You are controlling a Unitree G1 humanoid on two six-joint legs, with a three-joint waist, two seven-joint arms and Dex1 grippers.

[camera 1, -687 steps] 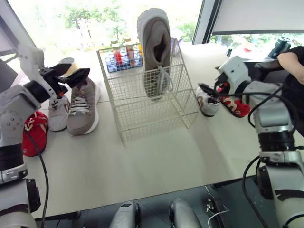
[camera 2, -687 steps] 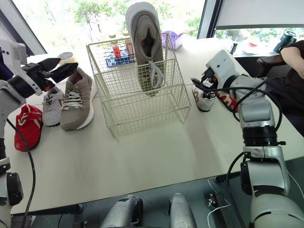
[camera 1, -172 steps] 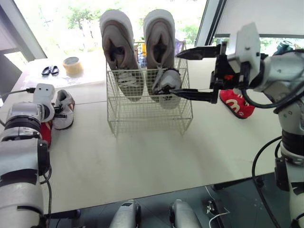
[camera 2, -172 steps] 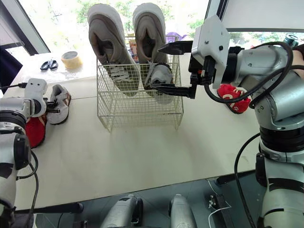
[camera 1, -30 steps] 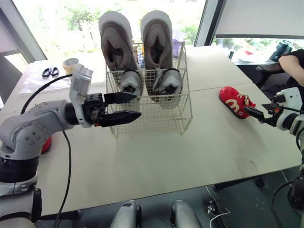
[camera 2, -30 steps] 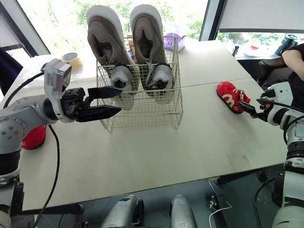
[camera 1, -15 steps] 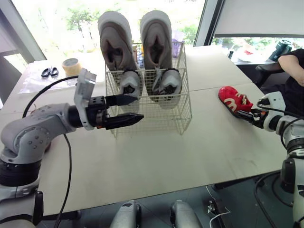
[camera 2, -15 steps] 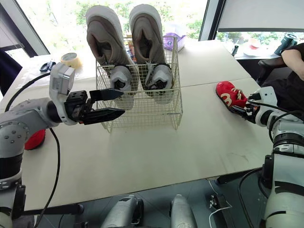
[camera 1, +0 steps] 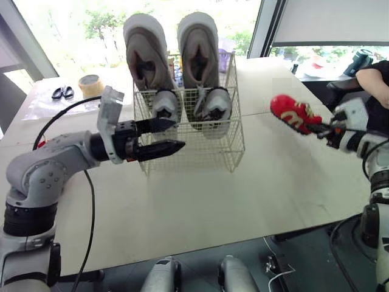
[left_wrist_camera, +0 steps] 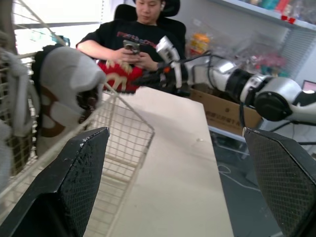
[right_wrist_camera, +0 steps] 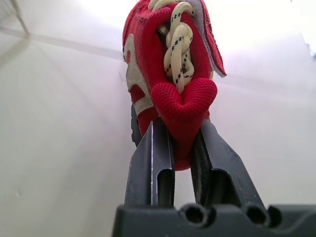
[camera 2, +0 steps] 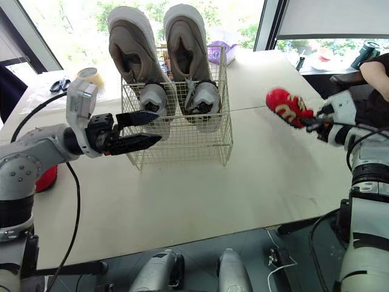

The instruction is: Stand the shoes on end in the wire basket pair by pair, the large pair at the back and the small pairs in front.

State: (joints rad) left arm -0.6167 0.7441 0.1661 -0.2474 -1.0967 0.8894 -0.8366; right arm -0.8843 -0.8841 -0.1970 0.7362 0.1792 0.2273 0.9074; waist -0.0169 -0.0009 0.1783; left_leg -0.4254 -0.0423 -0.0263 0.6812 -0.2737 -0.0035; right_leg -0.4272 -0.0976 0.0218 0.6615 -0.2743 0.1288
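Step in hand: red pair, with right gripper (right_wrist_camera: 181,132) clamped on small red shoe (camera 2: 284,108), airborne at 3 o'clock of wire basket (camera 2: 182,139), left gripper (camera 2: 159,126) wide open, empty, at 8 o'clock; next, probably over rim, on end ahead of small grey shoes (camera 2: 152,100).

I'm working in what is looking like an office-style lab. Daylight is pouring through tall windows (camera 1: 73,30) with trees beyond, and a roller blind (camera 1: 328,21) is hanging over one pane. Pale work tables (camera 1: 200,194) are sitting edge to edge, with scissors (camera 1: 59,92) and a tape roll (camera 1: 91,84) lying on them. A person (left_wrist_camera: 143,37) is sitting in a black office chair (left_wrist_camera: 173,7), with stocked shelves (left_wrist_camera: 276,7) and a cardboard box (left_wrist_camera: 222,113) standing nearby.
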